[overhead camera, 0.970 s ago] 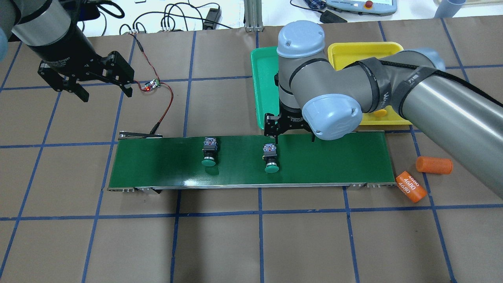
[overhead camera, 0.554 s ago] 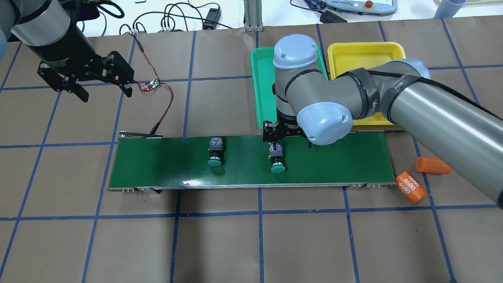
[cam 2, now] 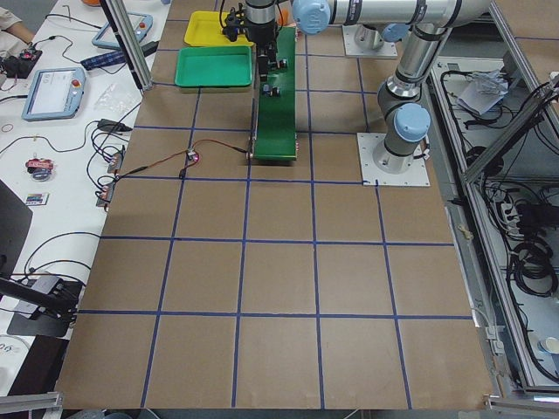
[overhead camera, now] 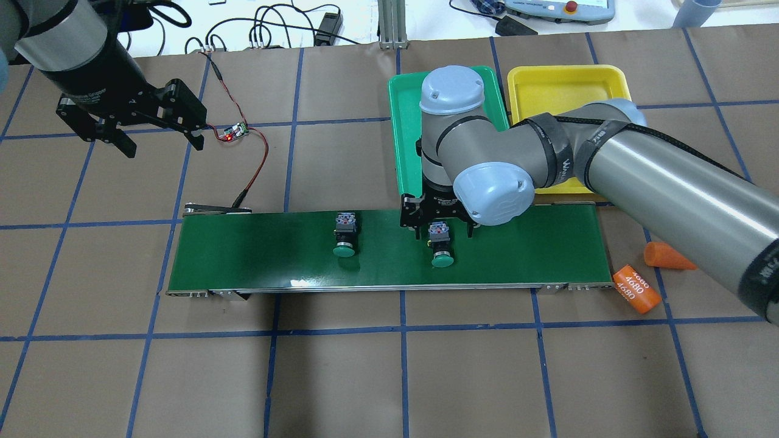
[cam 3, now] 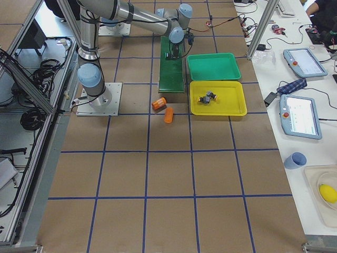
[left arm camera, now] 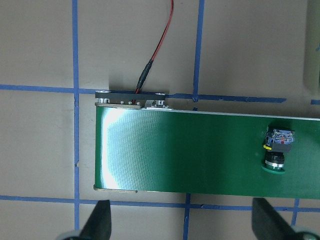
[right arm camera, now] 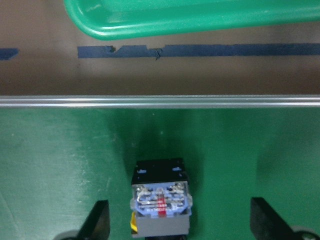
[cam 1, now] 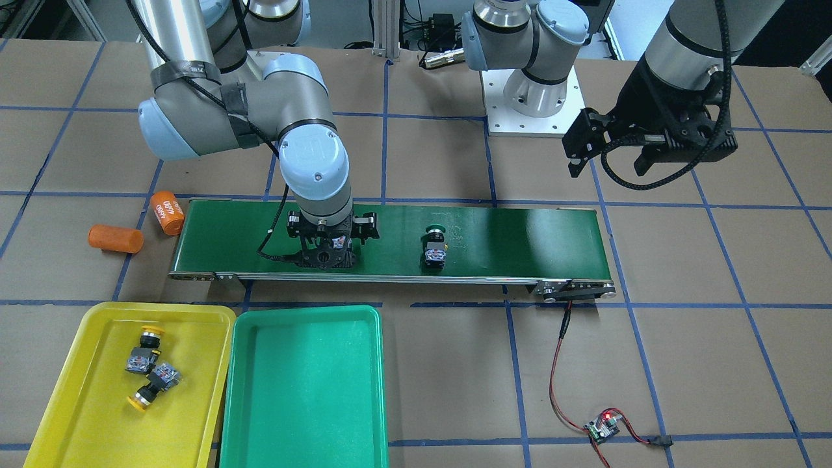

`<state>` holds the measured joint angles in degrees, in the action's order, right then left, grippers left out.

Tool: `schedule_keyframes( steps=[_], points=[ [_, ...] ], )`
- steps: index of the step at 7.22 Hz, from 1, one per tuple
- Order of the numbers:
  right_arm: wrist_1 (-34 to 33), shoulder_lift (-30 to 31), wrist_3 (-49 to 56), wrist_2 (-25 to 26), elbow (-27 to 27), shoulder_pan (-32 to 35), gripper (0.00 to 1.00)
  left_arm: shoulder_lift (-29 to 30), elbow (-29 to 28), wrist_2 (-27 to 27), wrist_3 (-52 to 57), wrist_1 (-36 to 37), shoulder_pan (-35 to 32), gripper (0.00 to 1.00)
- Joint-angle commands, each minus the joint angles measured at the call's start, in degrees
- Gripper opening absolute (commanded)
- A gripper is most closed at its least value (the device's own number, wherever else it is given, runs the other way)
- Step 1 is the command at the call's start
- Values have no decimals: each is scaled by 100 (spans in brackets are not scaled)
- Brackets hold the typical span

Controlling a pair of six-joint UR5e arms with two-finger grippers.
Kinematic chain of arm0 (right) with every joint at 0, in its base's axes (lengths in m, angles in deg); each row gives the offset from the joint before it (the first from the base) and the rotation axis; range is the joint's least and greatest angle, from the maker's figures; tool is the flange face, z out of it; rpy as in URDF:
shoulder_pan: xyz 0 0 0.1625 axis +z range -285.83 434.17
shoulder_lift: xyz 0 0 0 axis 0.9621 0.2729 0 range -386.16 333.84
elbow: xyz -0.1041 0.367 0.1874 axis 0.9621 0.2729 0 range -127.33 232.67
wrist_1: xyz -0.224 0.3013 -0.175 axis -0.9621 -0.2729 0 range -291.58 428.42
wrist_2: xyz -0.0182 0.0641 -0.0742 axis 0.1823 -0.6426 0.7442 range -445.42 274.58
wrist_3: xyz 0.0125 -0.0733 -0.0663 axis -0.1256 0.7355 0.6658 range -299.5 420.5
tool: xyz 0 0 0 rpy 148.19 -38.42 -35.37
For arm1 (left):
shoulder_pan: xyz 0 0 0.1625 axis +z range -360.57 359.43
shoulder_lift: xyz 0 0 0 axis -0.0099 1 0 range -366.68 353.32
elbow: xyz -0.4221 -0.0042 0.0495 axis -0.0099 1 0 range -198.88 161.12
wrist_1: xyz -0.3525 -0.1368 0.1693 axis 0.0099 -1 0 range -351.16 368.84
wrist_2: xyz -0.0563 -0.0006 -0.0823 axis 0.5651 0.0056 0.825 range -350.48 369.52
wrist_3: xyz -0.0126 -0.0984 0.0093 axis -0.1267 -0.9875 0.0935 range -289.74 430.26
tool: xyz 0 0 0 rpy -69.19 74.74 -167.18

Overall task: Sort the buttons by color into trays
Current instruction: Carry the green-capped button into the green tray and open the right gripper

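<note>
A green-capped button (overhead camera: 441, 246) lies on its side on the dark green belt (overhead camera: 243, 249), cap toward the robot. The right claw (overhead camera: 441, 233) stands over it, spread wide, one finger on each side, holding nothing.

Watch the centring. In the right wrist view the button (right arm camera: 160, 200) sits nearer one finger (right arm camera: 97, 222) than the other. That finger would likely touch first and shove or twist the button instead of pinching it. If the belt carries the button along, the fingers could close on the contact end alone or miss it altogether. The round cap could also let the button roll.

The green tray (overhead camera: 401, 140) lies just beyond the belt's far rail and has nothing in it. A low carry could clip the rail or the tray rim.

A second green-capped button (overhead camera: 345, 237) lies further along the belt, well apart. Two yellow-capped buttons (cam 1: 144, 351) lie in the yellow tray (cam 1: 188, 390). Two orange cylinders (overhead camera: 636, 289) lie off the belt's end, out of the way.

The left claw (overhead camera: 163, 145) hangs open and empty near a red wire (overhead camera: 261, 158), well clear.
</note>
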<state>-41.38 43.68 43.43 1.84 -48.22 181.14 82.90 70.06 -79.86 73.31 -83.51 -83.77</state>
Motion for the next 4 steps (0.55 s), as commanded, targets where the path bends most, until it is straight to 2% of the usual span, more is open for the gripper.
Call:
schedule_keyframes(
  steps=[1, 2, 4],
  points=[
    [-25, -102, 10, 62, 25, -10, 28, -3, 1, 0, -6, 7, -3, 100],
    [45, -58, 45, 106, 42, -71, 0, -3, 1, 0, -6, 7, 6, 100],
    [89, -5, 37, 133, 121, -133, 0, 15, 10, 0, -6, 7, -3, 100]
  ],
)
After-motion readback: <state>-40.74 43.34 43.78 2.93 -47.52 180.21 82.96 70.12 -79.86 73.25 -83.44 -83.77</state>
